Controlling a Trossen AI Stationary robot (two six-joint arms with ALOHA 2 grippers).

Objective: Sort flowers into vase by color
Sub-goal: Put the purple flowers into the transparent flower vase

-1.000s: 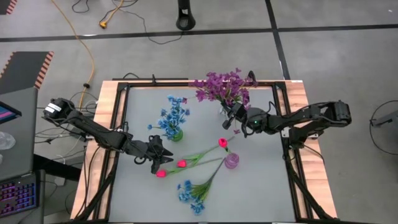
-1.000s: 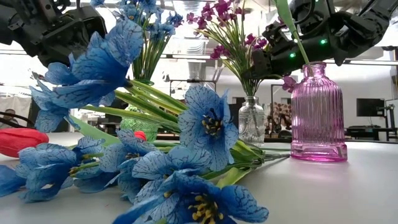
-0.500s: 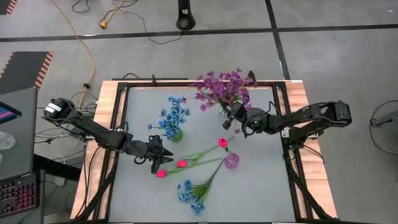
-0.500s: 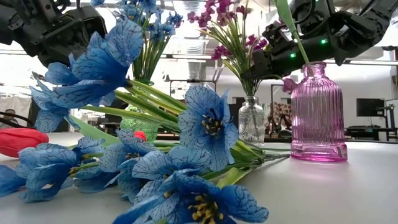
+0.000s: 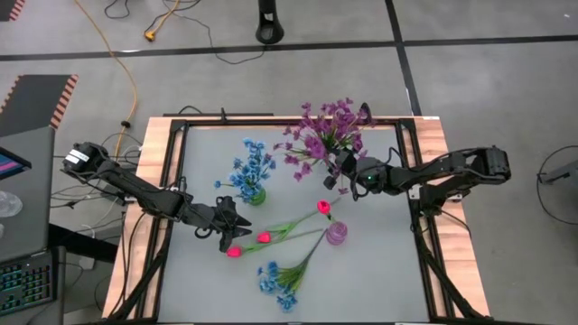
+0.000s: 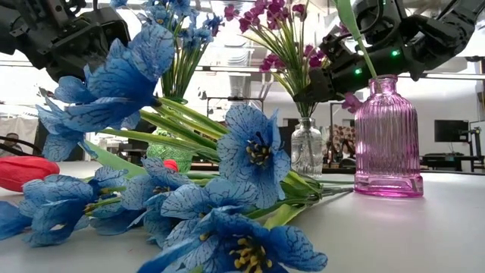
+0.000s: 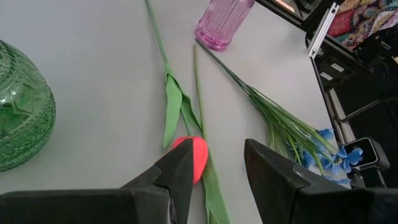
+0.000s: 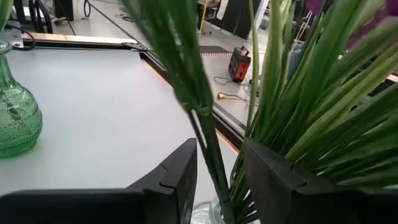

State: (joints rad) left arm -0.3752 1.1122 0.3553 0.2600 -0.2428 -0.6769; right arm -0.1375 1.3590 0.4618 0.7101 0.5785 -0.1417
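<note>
Purple flowers (image 5: 323,134) stand with their stems in a clear vase (image 6: 307,148) at the far right. My right gripper (image 8: 219,177) is open at the vase's mouth, one finger on either side of a green stem (image 8: 208,146). Blue flowers (image 5: 251,167) stand in a green vase (image 7: 22,112). One pink-red flower (image 5: 322,208) leans out of the pink vase (image 5: 336,234). Two more pink-red flowers (image 5: 264,237) and a blue bunch (image 5: 280,275) lie flat on the table. My left gripper (image 7: 217,168) hovers open just above one bud (image 7: 191,155).
A black frame (image 5: 411,171) and wooden borders run round the grey tabletop. The three vases stand close together in the middle and far part. In the low view, the lying blue bunch (image 6: 189,205) fills the table's near side. Bare tabletop lies at the near right.
The purple bunch has shifted toward the table's left side in the clear vase, its blossoms spreading out. Both arms have stayed in place.
</note>
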